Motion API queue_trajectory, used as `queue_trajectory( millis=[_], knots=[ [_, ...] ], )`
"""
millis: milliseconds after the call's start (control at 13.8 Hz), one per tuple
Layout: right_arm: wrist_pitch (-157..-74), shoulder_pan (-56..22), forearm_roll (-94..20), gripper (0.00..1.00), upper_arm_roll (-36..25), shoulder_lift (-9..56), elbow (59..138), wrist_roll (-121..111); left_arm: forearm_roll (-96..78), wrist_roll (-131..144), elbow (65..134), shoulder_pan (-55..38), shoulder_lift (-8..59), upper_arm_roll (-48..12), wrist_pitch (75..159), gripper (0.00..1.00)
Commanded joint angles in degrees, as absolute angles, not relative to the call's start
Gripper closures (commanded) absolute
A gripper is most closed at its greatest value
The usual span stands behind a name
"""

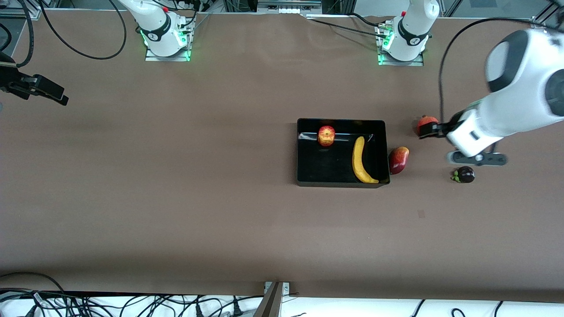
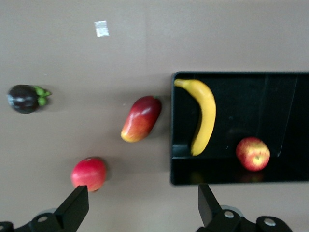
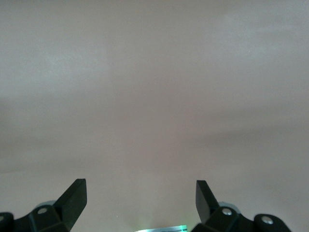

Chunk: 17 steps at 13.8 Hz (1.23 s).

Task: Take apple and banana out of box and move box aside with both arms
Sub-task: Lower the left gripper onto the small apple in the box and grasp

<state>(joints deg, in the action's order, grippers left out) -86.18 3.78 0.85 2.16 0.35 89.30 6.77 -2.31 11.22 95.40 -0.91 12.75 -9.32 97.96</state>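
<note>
The black box (image 1: pixel 328 165) sits on the brown table toward the left arm's end. In it lie a yellow banana (image 1: pixel 361 160) and a red-yellow apple (image 1: pixel 326 135). A red mango-shaped fruit (image 1: pixel 398 159) lies just outside its wall. A round red fruit (image 1: pixel 426 122) and a dark purple fruit (image 1: pixel 465 175) lie closer to the left arm's end. My left gripper (image 1: pixel 428 130) hangs open and empty over the table beside the round red fruit (image 2: pixel 89 174). The left wrist view also shows the box (image 2: pixel 241 111), banana (image 2: pixel 203 116), apple (image 2: pixel 252 153), mango-shaped fruit (image 2: pixel 141 118) and purple fruit (image 2: pixel 25 98). My right gripper (image 1: pixel 53 93) is open and empty over bare table at the right arm's end.
The two arm bases (image 1: pixel 165 37) (image 1: pixel 405 39) stand along the table's back edge. Cables (image 1: pixel 132 306) lie past the table's front edge. A small pale mark (image 2: pixel 101 28) is on the table surface.
</note>
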Motion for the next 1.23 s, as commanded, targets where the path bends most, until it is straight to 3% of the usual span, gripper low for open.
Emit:
queue_trajectory(
  millis=[0,580,798,1161],
  knots=[
    [-85.3,3.5,1.0,0.0,2.0,0.5,88.4,7.5,-3.7,18.4,101.1,-3.2,11.7,-9.1,105.2,0.0],
    [-85.3,3.5,1.0,0.0,2.0,0.5,88.4,7.5,-3.8,36.7,107.9,-12.6,14.1,-8.9,118.2,0.0],
    [-85.3,3.5,1.0,0.0,2.0,0.5,88.4,7.5,-3.7,42.5,115.6,-16.2,13.5,-9.0,128.1,0.0],
    [-85.3,3.6,1.0,0.0,2.0,0.5,88.4,7.5,-3.7,47.9,123.5,-21.2,13.2,-9.0,137.5,0.0]
  ],
)
